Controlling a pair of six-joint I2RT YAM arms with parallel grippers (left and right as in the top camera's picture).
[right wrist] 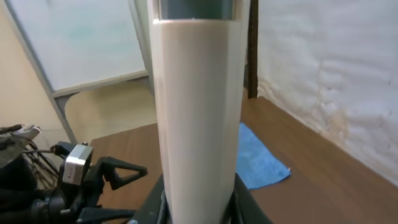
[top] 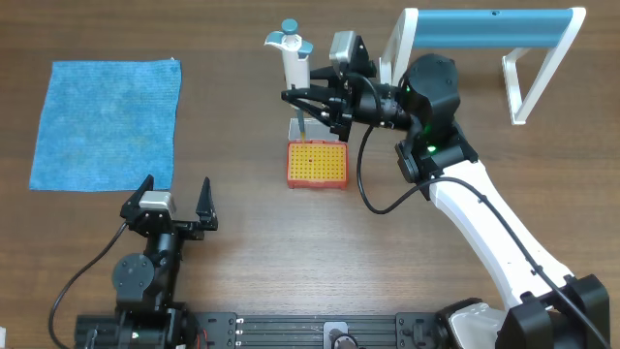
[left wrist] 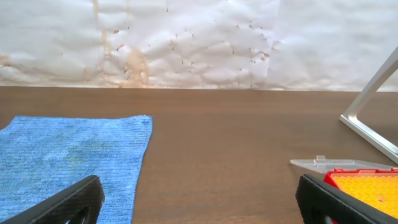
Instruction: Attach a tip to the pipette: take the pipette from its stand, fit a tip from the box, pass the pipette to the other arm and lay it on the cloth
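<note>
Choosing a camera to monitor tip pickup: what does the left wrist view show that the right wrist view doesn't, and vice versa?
Left wrist view adds the orange tip box, its clear lid and a white stand leg. Right wrist view adds the white pipette held in the right gripper. Shared: blue cloth, wooden table, open left gripper.

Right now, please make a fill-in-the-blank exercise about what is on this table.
1. The white plastic pipette with a blue top is gripped by the claw of the ___ arm.
2. The left claw, holding nothing, is ___.
3. The flat fabric cloth on the brown wooden table is ___.
Missing words: right, open, blue.
</note>
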